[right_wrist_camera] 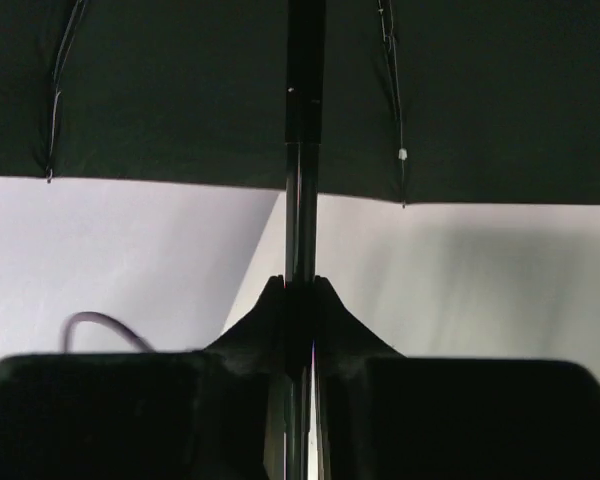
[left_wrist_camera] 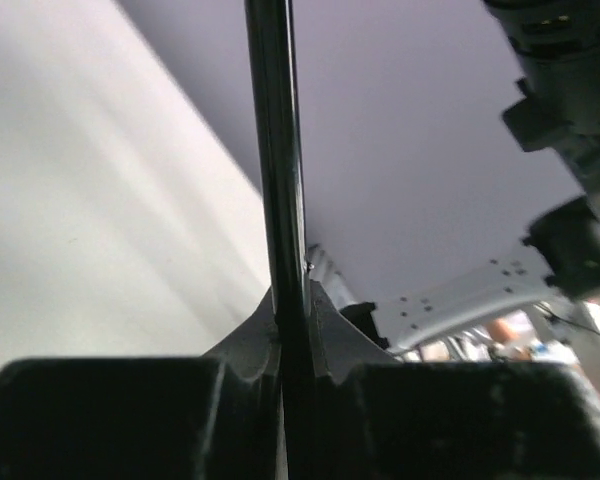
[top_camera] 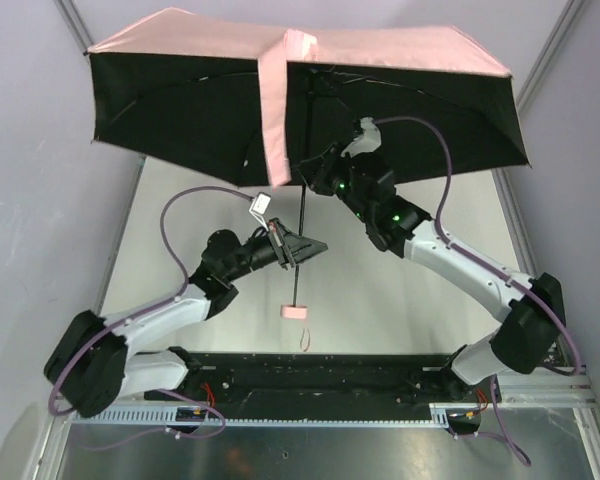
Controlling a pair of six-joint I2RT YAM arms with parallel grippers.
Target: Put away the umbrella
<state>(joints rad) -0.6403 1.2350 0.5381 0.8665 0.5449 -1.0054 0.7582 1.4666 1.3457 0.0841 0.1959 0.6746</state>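
The umbrella (top_camera: 380, 45) is open and held up over the table, pink on top and black underneath, with a pink strap (top_camera: 272, 110) hanging down its front. Its thin dark shaft (top_camera: 301, 215) runs down to a small pink handle (top_camera: 294, 311) with a wrist loop (top_camera: 306, 340). My left gripper (top_camera: 298, 250) is shut on the lower shaft (left_wrist_camera: 275, 150), and the left wrist view shows the left gripper (left_wrist_camera: 292, 300) pinching it between both fingers. My right gripper (top_camera: 310, 176) is shut on the shaft (right_wrist_camera: 302, 200) higher up, just under the black canopy (right_wrist_camera: 180, 90); the right gripper (right_wrist_camera: 300, 290) clamps it tightly.
The white table (top_camera: 400, 290) lies below the umbrella, with grey walls on both sides. The canopy spans nearly the whole width of the table's far end. A black base rail (top_camera: 310, 375) runs along the near edge. The right arm (left_wrist_camera: 570, 150) looms close in the left wrist view.
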